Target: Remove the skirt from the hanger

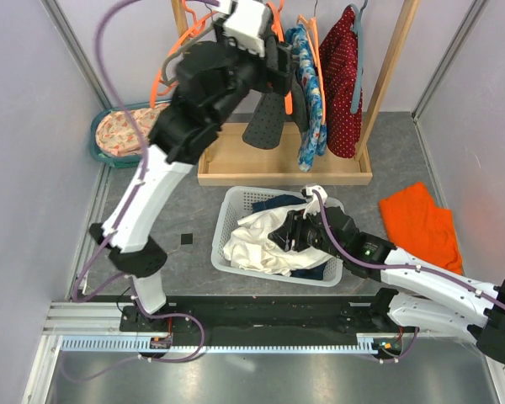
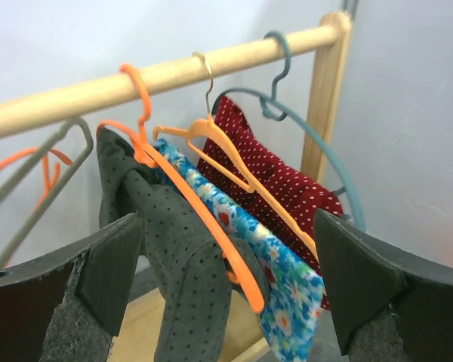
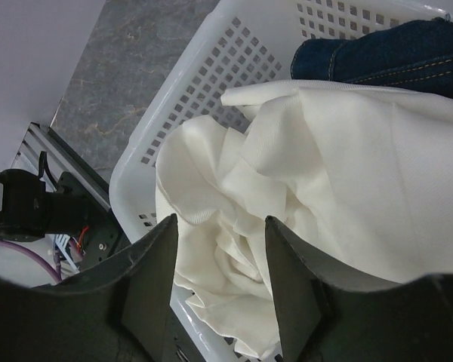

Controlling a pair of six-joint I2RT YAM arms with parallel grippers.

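Left pincer (image 2: 226, 283) spread wide, facing grey skirt (image 2: 183, 286) on orange hanger (image 2: 204, 219). Right pincer (image 3: 221, 271) parted, empty, above white cloth (image 3: 347, 173) in basket (image 3: 211, 68).

Two robot arms: left arm (image 1: 151, 194), right arm (image 1: 429, 282). One wooden rail (image 2: 174, 74). Three hung clothes: one grey skirt (image 2: 181, 256), one flowery piece (image 2: 287, 286), one red dotted piece (image 2: 287, 185). One white basket (image 1: 223, 227). One orange cloth (image 1: 421, 223).

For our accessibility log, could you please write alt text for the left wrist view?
The open left gripper faces a grey dotted garment draped on an orange hanger, framed between its two fingers. Beside it on the same wooden rail hang a blue floral garment and a red dotted garment, the latter on a teal hanger.
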